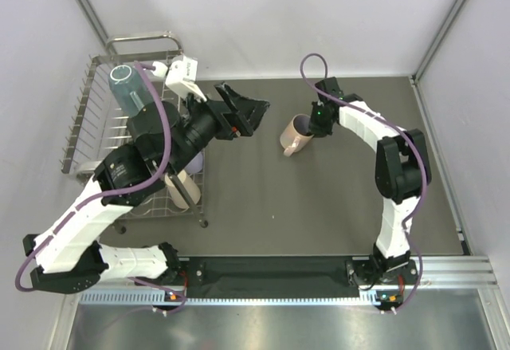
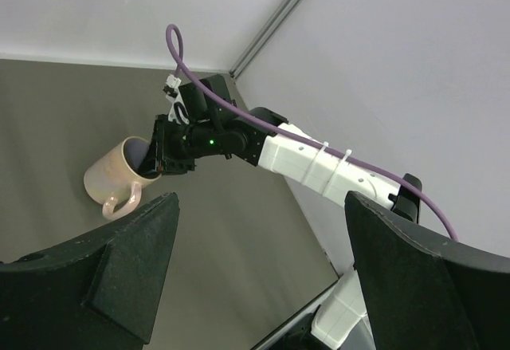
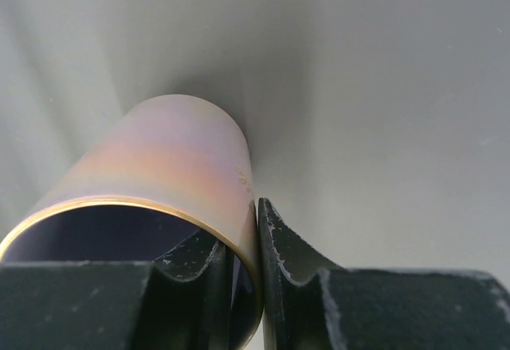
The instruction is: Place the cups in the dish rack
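A pink handled mug [image 1: 295, 136] stands upright on the dark mat, right of centre. My right gripper [image 1: 316, 124] is shut on its rim, one finger inside the mouth and one outside against the wall [image 3: 253, 242]. The wrist view shows the mug [image 3: 159, 167] pinched tight. The left wrist view shows the same mug [image 2: 118, 176] with the right gripper [image 2: 163, 157] on it. My left gripper [image 1: 253, 111] hangs open and empty between the dish rack [image 1: 80, 107] and the mug, with wide-spread fingers [image 2: 135, 262]. A bluish clear cup [image 1: 129, 88] and a beige tumbler [image 1: 182, 190] sit in the rack.
The wire rack fills the left side beside the left wall. My left arm [image 1: 151, 147] reaches over it and hides part of its contents. White walls close in at the back and right. The metal mounting rail [image 1: 279, 274] runs along the near edge.
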Controlling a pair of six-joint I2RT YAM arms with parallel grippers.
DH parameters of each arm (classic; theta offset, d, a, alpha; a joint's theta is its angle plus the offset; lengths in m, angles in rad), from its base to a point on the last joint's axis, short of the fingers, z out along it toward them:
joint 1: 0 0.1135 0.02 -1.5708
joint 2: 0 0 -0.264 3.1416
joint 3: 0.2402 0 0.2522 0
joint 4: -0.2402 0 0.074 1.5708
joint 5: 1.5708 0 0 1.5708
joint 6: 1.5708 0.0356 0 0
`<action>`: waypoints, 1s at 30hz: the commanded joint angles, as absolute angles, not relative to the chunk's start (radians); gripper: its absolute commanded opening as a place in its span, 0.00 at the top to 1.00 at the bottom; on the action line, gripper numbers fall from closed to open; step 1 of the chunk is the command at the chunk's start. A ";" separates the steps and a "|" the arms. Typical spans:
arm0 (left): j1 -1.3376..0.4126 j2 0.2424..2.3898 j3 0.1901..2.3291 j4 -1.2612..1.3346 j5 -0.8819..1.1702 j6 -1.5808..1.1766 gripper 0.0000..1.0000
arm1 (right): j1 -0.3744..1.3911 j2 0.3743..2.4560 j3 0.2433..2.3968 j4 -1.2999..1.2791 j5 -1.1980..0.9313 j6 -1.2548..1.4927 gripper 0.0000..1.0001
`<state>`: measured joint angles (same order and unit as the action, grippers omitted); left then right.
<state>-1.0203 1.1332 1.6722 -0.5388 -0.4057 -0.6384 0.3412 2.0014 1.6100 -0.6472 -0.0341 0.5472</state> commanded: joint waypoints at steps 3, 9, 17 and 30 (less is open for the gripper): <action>-1.008 1.143 1.756 -0.531 -0.324 -0.699 0.11 | 0.299 1.734 1.520 -0.457 -0.168 0.535 1.00; -0.999 1.140 1.766 -0.489 -0.258 -0.800 0.11 | 0.272 1.505 1.448 -0.263 -0.420 0.641 1.00; -0.989 1.146 1.758 -0.466 -0.126 -0.908 0.24 | 0.212 1.258 1.318 0.162 -0.623 0.927 1.00; -0.988 1.183 1.658 -0.344 0.043 -1.002 0.23 | 0.229 1.134 1.183 0.728 -0.611 1.275 1.00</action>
